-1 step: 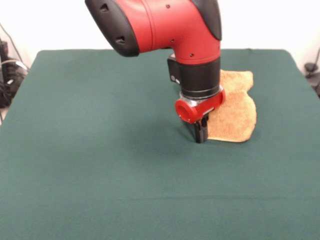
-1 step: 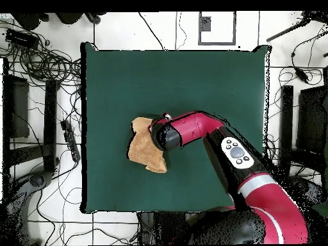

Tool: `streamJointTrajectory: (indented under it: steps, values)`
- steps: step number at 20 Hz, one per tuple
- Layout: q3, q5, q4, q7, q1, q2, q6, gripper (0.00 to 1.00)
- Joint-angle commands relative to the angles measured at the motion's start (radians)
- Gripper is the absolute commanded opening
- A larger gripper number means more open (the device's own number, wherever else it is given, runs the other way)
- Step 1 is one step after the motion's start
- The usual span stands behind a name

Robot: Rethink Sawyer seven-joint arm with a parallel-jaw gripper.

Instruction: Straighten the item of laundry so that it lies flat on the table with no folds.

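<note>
I have the tool (image 1: pixel 201 134) down on the desk (image 1: pixel 100 165) at the towel's (image 1: pixel 235 112) edge, fingers nearly together; whether they pinch cloth, I cannot tell. The towel lies bunched near the desk's middle. I judge a firm edge grip and a slow outward pull would flatten it.

White tiled floor (image 2: pixel 192 29), tangled cables (image 2: pixel 38 61)
</note>
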Motion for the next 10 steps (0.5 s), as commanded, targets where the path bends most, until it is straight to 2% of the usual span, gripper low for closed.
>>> streamJointTrajectory:
  steps: [1, 10]
  values:
    - [-0.017, -0.139, -0.14, -0.148, 0.012, 0.297, -0.037, 0.0]
    - [-0.018, -0.134, -0.135, -0.146, 0.015, 0.287, -0.028, 0.0]
